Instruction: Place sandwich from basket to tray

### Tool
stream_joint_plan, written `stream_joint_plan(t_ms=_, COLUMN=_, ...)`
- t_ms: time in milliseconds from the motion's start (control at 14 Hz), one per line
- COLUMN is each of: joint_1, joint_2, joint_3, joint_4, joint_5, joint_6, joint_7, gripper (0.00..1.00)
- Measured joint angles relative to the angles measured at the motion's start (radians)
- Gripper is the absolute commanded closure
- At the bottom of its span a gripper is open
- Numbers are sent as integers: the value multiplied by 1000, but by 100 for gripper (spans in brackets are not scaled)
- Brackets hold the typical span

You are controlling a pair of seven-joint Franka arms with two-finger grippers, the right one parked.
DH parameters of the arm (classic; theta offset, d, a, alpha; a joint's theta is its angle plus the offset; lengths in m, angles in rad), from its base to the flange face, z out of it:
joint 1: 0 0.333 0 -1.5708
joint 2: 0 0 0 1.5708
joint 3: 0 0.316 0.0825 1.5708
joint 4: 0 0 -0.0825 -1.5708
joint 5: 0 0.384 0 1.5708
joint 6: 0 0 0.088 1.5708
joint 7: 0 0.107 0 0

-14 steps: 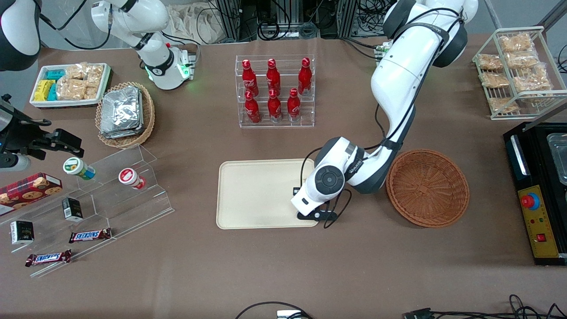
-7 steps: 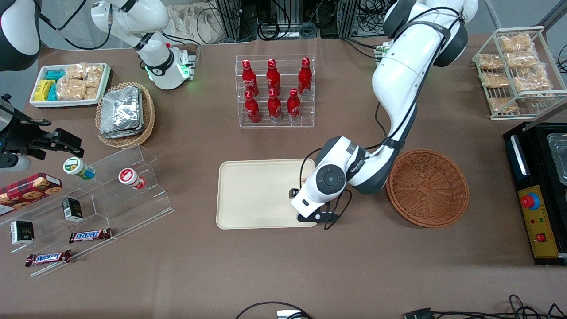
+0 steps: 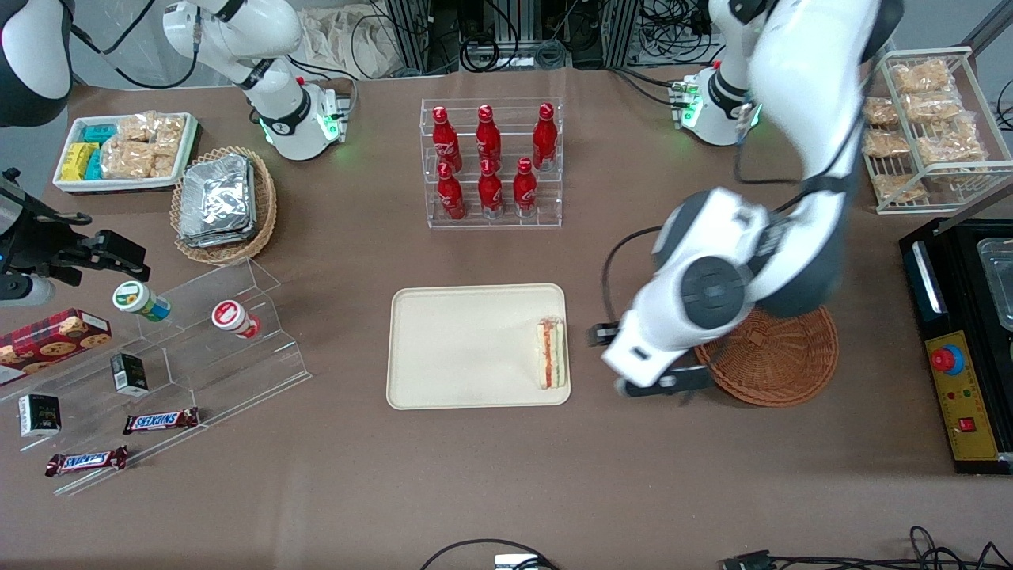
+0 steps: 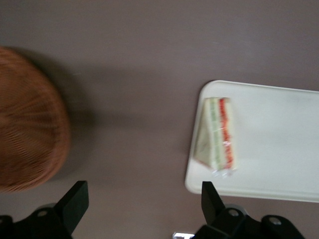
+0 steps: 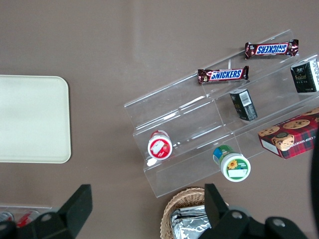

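The sandwich, a pale wedge with a red and green stripe, lies on the cream tray at the tray's edge nearest the basket. In the left wrist view the sandwich lies on the tray, apart from the fingers. The reddish-brown wicker basket holds nothing that I can see and is partly covered by the arm; it also shows in the left wrist view. My left gripper hangs above bare table between tray and basket. The gripper is open and empty.
A clear rack of red bottles stands farther from the camera than the tray. A clear stepped shelf with snacks lies toward the parked arm's end. A black control box and a wire snack rack stand toward the working arm's end.
The gripper was low over the tray's edge, hiding the sandwich. Now it has lifted and moved toward the basket, leaving the sandwich lying on the tray.
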State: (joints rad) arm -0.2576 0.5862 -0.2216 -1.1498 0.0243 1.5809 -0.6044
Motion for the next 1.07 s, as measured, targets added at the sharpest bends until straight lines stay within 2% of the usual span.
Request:
stream_joint_plan(t_ms=286, joint_1=119, joint_2=-155, joint_3=1, joint_4=-8, joint_5=2, joint_6=-232, joint_7=111, gripper=0)
stream_joint_plan(t_ms=429, joint_1=172, joint_2=-235, joint_3=3, joint_4=-53, joint_5=10, joint_6=-287, joint_7=211, gripper=0)
stream_joint_plan(t_ms=786, joint_1=386, joint_2=-445, joint_3=9, joint_4=-262, joint_5=12, joint_6=-298, joint_7=493, gripper=0)
stream_joint_plan(t_ms=1071, joint_1=419, joint_2=-507, joint_3=2, joint_4=-388, joint_5=10, joint_6=-250, joint_7=527, gripper=0)
